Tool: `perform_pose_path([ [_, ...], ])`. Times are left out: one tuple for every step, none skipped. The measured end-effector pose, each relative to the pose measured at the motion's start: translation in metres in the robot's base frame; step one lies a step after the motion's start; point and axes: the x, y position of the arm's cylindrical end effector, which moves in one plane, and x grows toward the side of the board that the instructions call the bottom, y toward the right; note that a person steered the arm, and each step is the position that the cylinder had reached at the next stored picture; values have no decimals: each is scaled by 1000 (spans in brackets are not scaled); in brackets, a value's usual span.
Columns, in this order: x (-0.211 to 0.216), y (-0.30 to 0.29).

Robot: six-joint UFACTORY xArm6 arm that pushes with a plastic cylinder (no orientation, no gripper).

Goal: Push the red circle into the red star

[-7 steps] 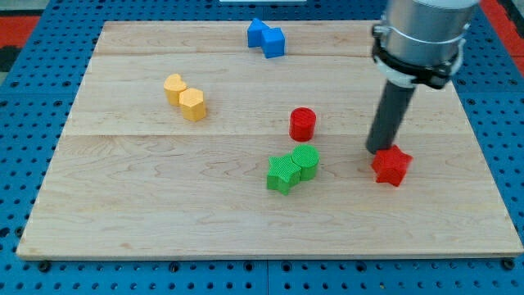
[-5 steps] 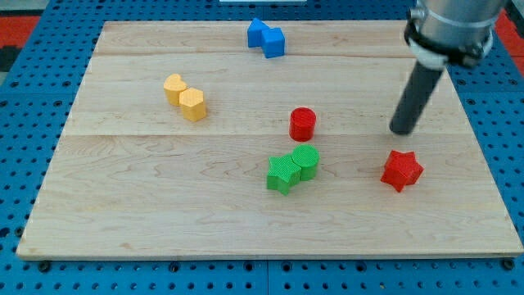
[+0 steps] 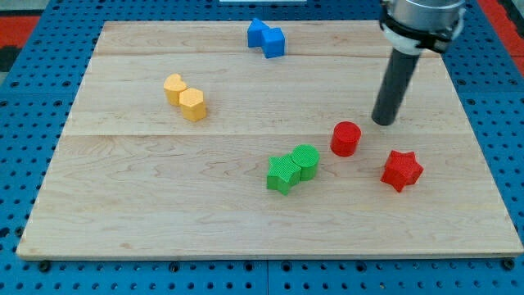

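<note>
- the red circle [image 3: 346, 138] is sitting on the bench [image 3: 123, 213] right of centre, apart from the red star [image 3: 401, 170], which is lying toward the view's lower right of it.
- the tip [image 3: 383, 121] is moving just toward the view's upper right of the circle, seemingly with a small gap, though contact is hard to rule out.
- the arm is carrying no fingers at all, only the dark rod, so nothing is being held or clamped.
- the circle is looking like a small, light, rigid cylinder; it is probably sliding easily on the smooth wood and, being round, is likely slipping sideways off an off-centre push.
- the best contact point is judged to be its view's upper-left side, opposite the star.
- the two green blocks [image 3: 292, 167] are sitting close on the circle's left, narrowing the approach there.
- the arm above the rod is being cut off at the view's top.
- the yellow [image 3: 185, 97] and blue [image 3: 266, 38] pairs are lying well apart.
</note>
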Motion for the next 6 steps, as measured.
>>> perform_pose_path([
  [-64, -10],
  [-27, -69],
  [-10, -114],
  [-8, -77],
  [3, 15],
  [-22, 34],
])
